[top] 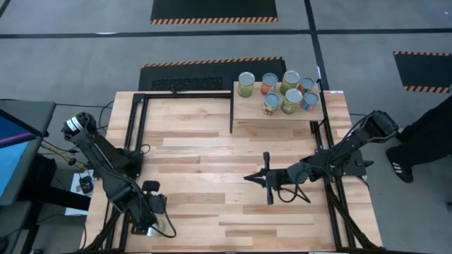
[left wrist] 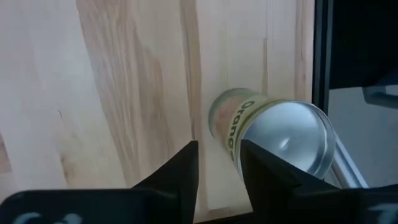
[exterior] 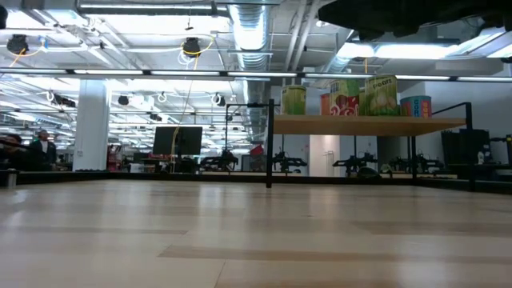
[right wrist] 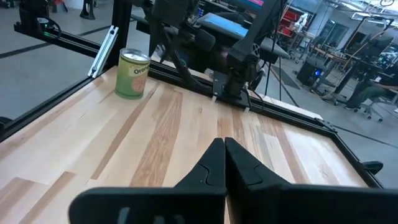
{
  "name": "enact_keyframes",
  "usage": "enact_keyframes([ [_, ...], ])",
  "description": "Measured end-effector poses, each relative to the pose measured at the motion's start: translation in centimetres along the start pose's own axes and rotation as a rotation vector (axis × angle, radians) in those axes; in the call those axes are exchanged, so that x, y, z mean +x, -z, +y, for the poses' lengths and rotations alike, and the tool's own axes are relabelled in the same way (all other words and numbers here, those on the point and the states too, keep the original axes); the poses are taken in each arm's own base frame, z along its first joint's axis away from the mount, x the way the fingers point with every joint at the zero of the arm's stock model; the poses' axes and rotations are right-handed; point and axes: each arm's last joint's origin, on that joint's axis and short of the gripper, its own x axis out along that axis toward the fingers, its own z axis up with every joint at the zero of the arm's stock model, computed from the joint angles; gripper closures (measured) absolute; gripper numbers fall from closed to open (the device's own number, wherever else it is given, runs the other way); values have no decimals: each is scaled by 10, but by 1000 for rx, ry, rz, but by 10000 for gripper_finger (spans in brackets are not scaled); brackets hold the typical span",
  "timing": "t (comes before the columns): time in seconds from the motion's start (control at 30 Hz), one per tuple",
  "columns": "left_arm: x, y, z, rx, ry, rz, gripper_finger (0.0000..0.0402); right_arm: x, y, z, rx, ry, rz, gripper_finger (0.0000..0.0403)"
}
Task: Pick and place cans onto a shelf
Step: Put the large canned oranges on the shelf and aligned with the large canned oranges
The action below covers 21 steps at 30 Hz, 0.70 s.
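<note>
left tool (left wrist: pixel 217 171) parted beside a can (left wrist: pixel 267 134) on the worktop (left wrist: pixel 112 93); right tool (right wrist: pixel 224 163) closed, empty; seven cans (top: pixel 282 90) on shelf (top: pixel 247 111).

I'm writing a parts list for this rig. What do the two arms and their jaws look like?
Both arms are dark, jointed links. The left arm has a pale ring at its upper joint and black cables trailing near its base. The right arm ends in the right gripper, with slim black wedge-shaped jaws. The left gripper has matching matte black jaws.

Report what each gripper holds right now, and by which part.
Nothing is held. The left gripper has its fingers open, beside a green can at the table's near left corner, not clamping it. The right gripper is shut on nothing, mid-table.
</note>
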Motion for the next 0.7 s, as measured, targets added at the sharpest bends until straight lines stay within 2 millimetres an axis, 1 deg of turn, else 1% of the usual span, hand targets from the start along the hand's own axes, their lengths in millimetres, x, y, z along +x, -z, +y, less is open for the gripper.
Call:
enact_keyframes([
  [0.4,0,-2,-2,-31,13,-29,296,0,1,0,-1,-1,5,393],
  [0.7,0,-1,-4,-45,34,-18,297,0,1,0,-1,-2,5,392],
])
